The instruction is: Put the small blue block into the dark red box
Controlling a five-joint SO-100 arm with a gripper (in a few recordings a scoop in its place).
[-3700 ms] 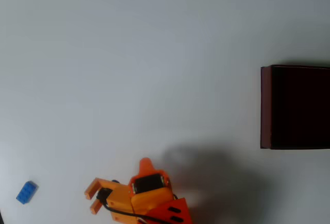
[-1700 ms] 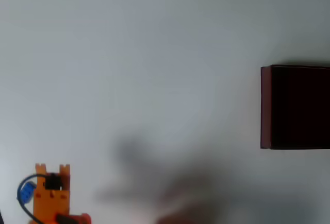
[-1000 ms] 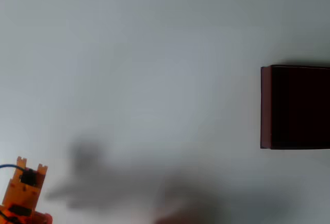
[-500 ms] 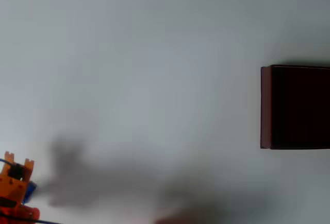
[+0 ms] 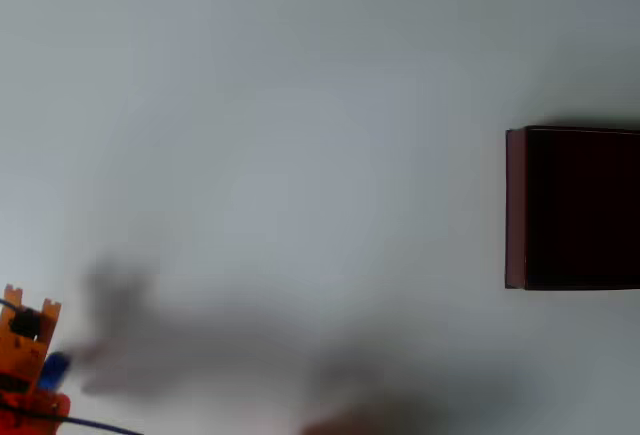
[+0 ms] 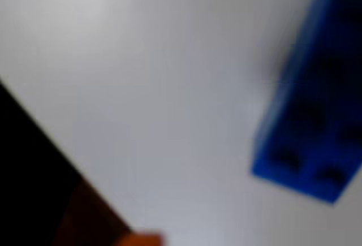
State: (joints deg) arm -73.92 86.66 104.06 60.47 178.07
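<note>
A: Overhead view is evenly lit and soft, the desk (image 5: pixel 300 105) pale grey-white, no glare. A wide, smeared grey shadow runs along the bottom, from lower left to centre.
B: Box (image 5: pixel 572 207) inside?
A: Near black, no detail. Edges slightly soft.
B: Wrist view?
A: Heavily out of focus. The blue block (image 6: pixel 308 104) is a blur at right, dark unlit patch lower left.
</note>
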